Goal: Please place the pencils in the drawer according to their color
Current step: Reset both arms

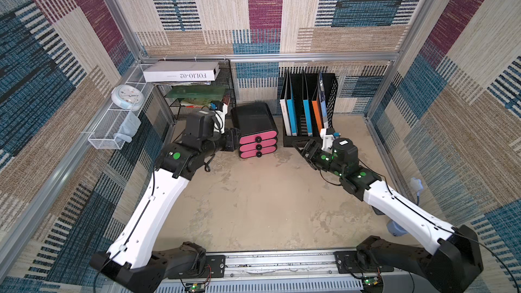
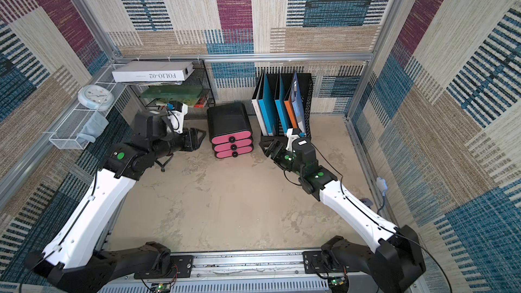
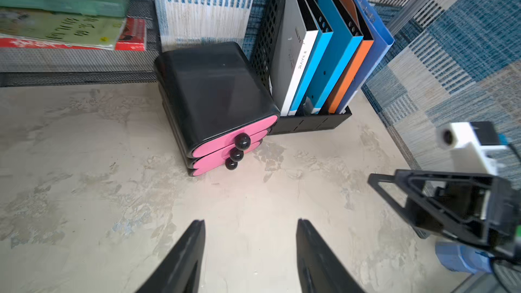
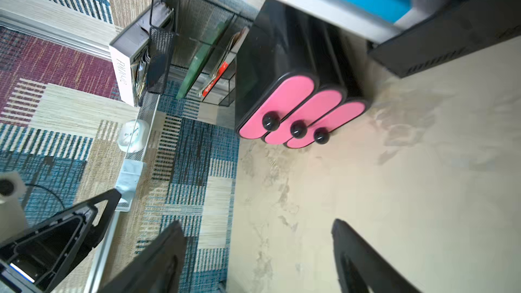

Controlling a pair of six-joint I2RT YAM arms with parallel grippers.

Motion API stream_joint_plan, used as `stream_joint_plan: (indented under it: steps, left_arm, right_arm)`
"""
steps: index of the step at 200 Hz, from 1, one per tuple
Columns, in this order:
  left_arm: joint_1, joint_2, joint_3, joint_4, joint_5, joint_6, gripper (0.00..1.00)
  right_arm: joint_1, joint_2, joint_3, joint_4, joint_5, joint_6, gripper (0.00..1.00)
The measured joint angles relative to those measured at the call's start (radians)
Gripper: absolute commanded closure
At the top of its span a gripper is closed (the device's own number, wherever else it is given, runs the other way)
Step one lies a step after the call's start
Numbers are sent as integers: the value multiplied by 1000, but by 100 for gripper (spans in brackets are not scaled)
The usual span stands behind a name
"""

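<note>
The left claw (image 3: 249, 221) has its black fingers (image 3: 183, 255) apart with nothing between them; the right claw (image 4: 257, 222) is spread wide and empty too; they hang near the small black rounded chest with three pink drawers (image 1: 255, 121), one claw on each side; all three drawers are pushed shut; no pencils show on the pale blotchy table (image 1: 267, 207); so the sorting looks done; next, I think the arms need to back away without bumping the round black knobs (image 1: 258, 146).

Both top views: high up, looking down & fwd over whole counter (image 1: 253, 207). Wrist cams: low, close, facing drawer (image 3: 214, 100) from opposite sides. All 4 views share drawer.
</note>
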Motion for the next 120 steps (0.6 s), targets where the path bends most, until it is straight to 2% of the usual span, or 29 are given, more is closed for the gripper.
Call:
stream_joint_plan:
  steps: [12,19,24,29,33,35,60,84,120]
  left_arm:
    - [1,-74,-70,-2,-56,1,40]
    - [1,-111,-111,-2,-87,6,35]
    - [0,-133,-136,0,-107,11,28]
    - [0,-159,-167,1,-133,14,16]
    - [0,-180,-197,9,-156,18,3]
    - [0,-189,-210,14,-164,18,1]
    - [0,-313,-404,96,-288,51,1]
    - [0,-426,-631,275,-397,83,1]
    - [14,-455,-875,526,-549,150,1]
  right_arm:
    - [-34,-52,15,-71,26,-51,0]
    - [-54,-71,29,-107,32,-82,0]
    - [-68,-80,40,-133,40,-104,0]
    - [-82,-88,55,-161,55,-131,0]
    - [-90,-92,67,-182,68,-152,0]
    - [-93,-93,72,-190,77,-162,0]
    - [-114,-111,124,-266,189,-316,0]
    - [-141,-110,126,-269,322,-472,0]
    - [-227,-56,85,-240,472,-666,0]
